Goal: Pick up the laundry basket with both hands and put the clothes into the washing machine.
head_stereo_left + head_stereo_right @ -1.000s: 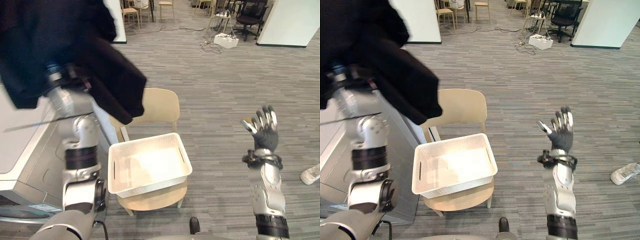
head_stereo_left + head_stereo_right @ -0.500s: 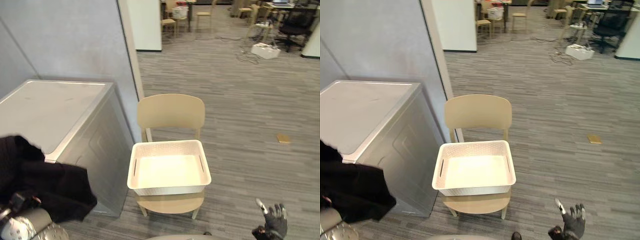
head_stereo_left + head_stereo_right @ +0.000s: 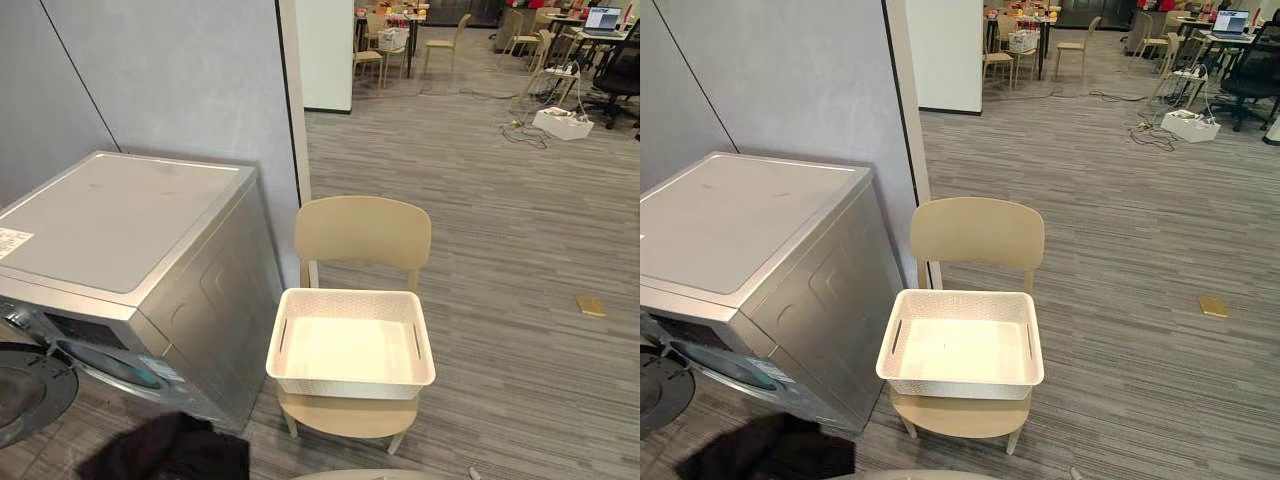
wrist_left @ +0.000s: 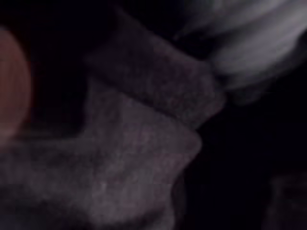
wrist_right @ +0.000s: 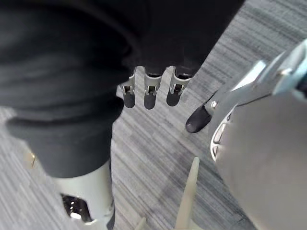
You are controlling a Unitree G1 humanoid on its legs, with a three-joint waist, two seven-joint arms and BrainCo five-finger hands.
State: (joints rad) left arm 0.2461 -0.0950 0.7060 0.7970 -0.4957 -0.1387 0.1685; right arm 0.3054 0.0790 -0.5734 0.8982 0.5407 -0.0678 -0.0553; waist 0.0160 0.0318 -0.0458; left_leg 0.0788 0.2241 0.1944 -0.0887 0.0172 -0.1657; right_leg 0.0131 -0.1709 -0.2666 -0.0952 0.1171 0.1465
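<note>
Plainly straight and slightly apart on the right hand (image 5: pixel 149 96), thumb aside, gripping nothing. Cannot tell for the left hand (image 4: pixel 249 43), close against the dark garment (image 4: pixel 134 167).

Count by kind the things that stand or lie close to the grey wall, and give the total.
washing machine: 1
chair: 1
laundry basket: 1
dark garment: 1
Total: 4

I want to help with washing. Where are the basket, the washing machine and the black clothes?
basket (image 3: pixel 350 388): left eye view, its front wall.
washing machine (image 3: pixel 110 210): left eye view, its flat top.
black clothes (image 3: pixel 175 452): left eye view, middle of the dark bundle.
</note>
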